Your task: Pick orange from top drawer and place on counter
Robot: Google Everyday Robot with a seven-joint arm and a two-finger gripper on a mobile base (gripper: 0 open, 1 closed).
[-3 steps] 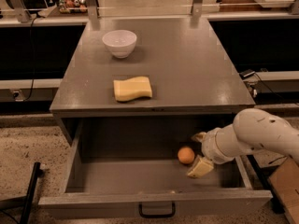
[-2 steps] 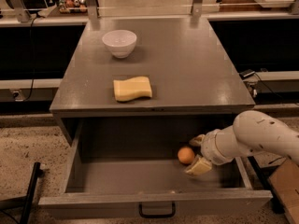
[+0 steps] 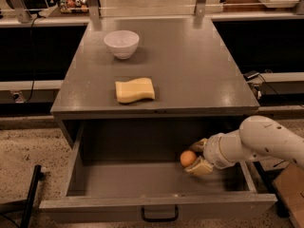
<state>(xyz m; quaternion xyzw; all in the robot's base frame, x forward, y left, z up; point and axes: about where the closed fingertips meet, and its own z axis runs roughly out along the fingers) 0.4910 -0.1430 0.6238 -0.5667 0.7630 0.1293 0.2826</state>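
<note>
Gripper (image 3: 197, 156) low, jaws apart

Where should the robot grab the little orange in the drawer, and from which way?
Probably around its round middle, one finger on each side, since the orange is a smooth ball with no handle. Come from its right, where the gripper already reaches into the open top drawer; the fingers sit either side of it.

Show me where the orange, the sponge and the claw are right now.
orange (image 3: 187, 158): camera view, middle of the fruit, inside the open top drawer.
sponge (image 3: 135, 90): camera view, middle of its yellow top face, on the counter.
claw (image 3: 197, 156): camera view, between its fingertips, in the drawer at the orange's right side.
</note>
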